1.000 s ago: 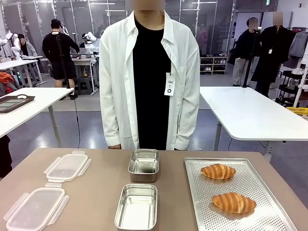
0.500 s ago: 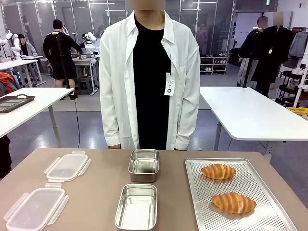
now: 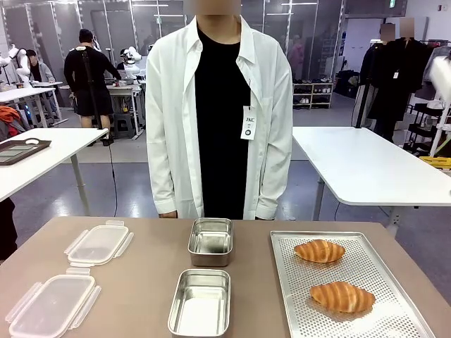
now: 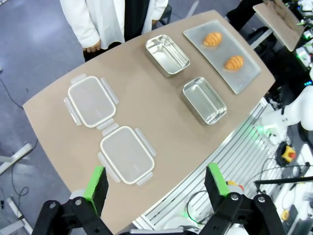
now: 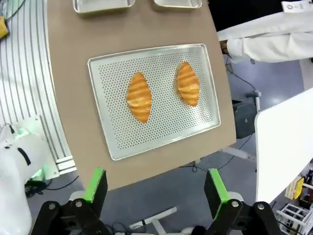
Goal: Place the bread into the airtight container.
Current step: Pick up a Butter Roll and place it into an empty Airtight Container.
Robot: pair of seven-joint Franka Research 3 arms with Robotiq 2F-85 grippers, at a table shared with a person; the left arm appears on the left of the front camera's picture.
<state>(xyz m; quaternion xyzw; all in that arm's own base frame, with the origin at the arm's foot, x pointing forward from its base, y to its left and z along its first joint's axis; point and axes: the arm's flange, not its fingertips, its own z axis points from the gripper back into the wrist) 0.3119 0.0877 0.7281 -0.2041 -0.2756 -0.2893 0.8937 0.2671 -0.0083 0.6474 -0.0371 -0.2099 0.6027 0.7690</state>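
near bread (image 3: pixel 342 296) on tray (image 3: pixel 361 271), long axis 9-to-3 o'clock | left hand (image 4: pixel 155 182) spread apart, empty | right hand (image 5: pixel 152 188) spread apart, empty

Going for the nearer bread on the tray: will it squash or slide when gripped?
Probably soft: the nearer bread looks puffy and ridged, so a hard squeeze would likely dent it. Likely light for its size. It lies loose on the perforated tray, so a nudge may slide it rather than roll it.
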